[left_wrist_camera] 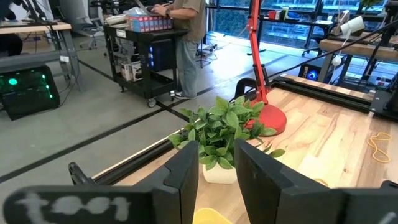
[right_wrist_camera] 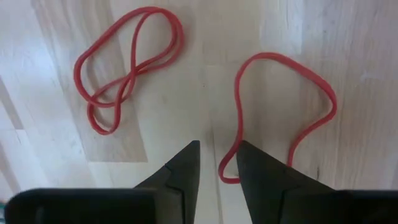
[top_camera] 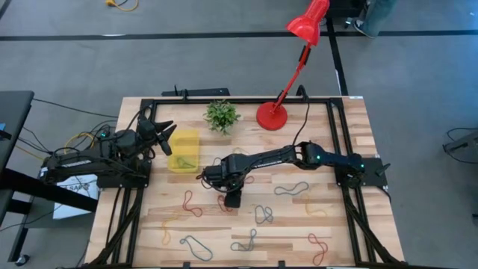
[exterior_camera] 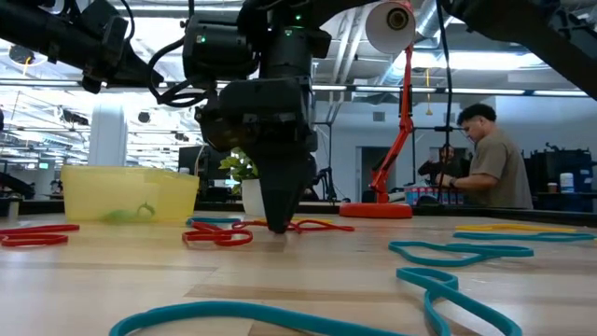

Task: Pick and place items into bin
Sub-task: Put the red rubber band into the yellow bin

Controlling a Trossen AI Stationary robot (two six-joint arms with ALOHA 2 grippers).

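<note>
With fingers parted astride a red loop (right_wrist_camera: 283,118) on the table (top_camera: 351,149), your right hand (right_wrist_camera: 217,163) grasps nothing yet; the left hand (left_wrist_camera: 216,165), released, waits above the bin (top_camera: 184,150).

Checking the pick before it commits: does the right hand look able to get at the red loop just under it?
Probably yes. The right hand points down at the table, and the red loop curls bare beside one finger, with nothing across it.

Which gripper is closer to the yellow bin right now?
Left. The left gripper hovers at the yellow bin's left edge, beside the potted plant. The right gripper is down at the tabletop farther toward the table's middle, fingertips by a red band.
</note>
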